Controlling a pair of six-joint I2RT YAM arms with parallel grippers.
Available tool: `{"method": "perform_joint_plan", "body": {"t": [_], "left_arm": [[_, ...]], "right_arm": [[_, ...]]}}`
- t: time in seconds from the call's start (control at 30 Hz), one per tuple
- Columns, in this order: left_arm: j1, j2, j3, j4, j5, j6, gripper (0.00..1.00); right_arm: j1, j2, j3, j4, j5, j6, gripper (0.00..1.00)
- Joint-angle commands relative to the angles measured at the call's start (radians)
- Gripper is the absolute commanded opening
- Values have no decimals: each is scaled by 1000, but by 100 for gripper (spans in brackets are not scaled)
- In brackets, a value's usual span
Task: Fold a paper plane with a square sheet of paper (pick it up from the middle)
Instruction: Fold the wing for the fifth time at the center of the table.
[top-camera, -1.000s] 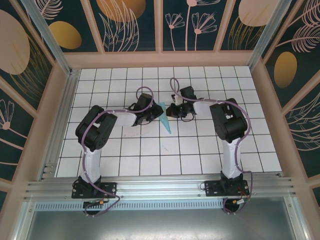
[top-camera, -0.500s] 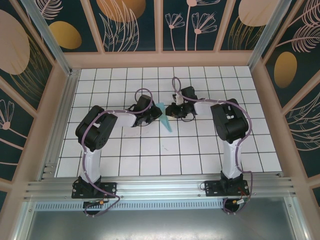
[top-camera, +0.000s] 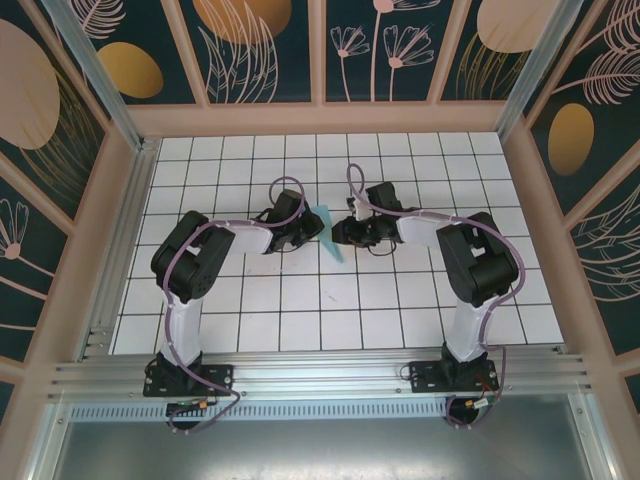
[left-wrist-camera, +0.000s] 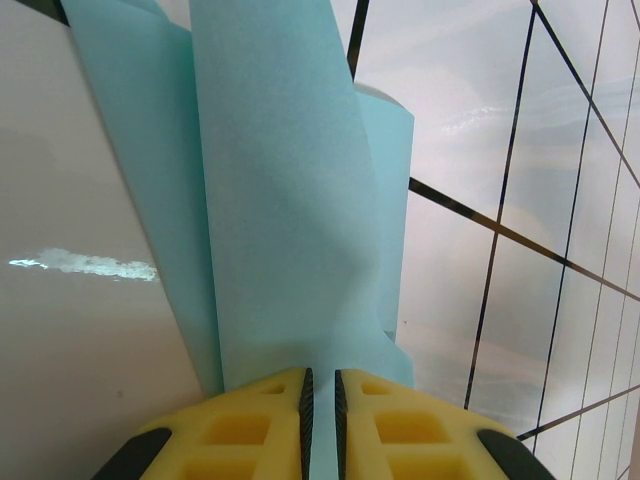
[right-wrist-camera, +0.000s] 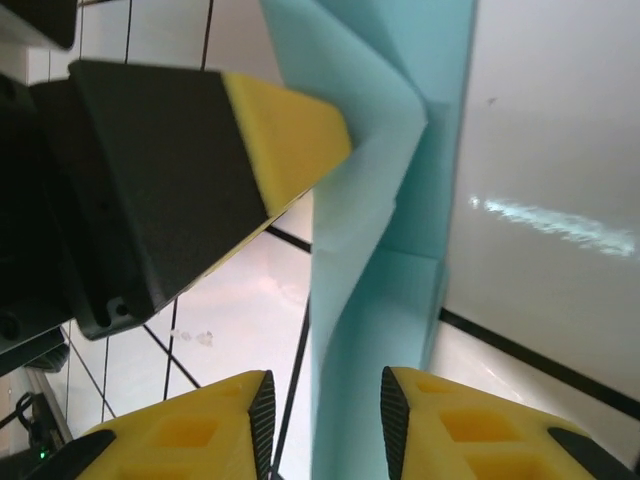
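Observation:
The light turquoise sheet of paper, folded into a slim pointed paper plane (top-camera: 330, 235), stands on edge between the two grippers at mid-table, its tip towards the near side. My left gripper (top-camera: 309, 231) is shut on the folded paper (left-wrist-camera: 290, 200), whose layers rise from between the yellow fingers (left-wrist-camera: 250, 430). My right gripper (top-camera: 342, 233) faces it from the other side and is open. The paper plane (right-wrist-camera: 390, 290) lies beyond the right gripper's (right-wrist-camera: 325, 425) fingertips, partly behind one finger. A left finger (right-wrist-camera: 285, 140) shows across the paper.
White grid-tiled table (top-camera: 360, 300) inside a walled frame with patterned panels (top-camera: 320, 50). An aluminium rail (top-camera: 320, 375) runs along the near edge, where the arm bases are bolted. The right arm's elbow (top-camera: 485, 262) sits low at the right.
My right gripper has opened and let go of the paper. Its arm has swung, the elbow moving right and lower. The left gripper keeps its grip and has hardly moved.

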Motion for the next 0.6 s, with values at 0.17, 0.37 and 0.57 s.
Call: {"method": "perform_joint_plan", "body": {"t": [0.17, 0.37, 0.57], "left_arm": [[2, 23, 8, -37, -14, -10, 17], [2, 4, 0, -32, -16, -3, 18], [3, -75, -37, 75, 9, 41, 25]], "right_arm": [[10, 71, 39, -10, -60, -57, 27], [-1, 102, 38, -8, -53, -52, 11], [-20, 139, 43, -26, -78, -50, 3]]}}
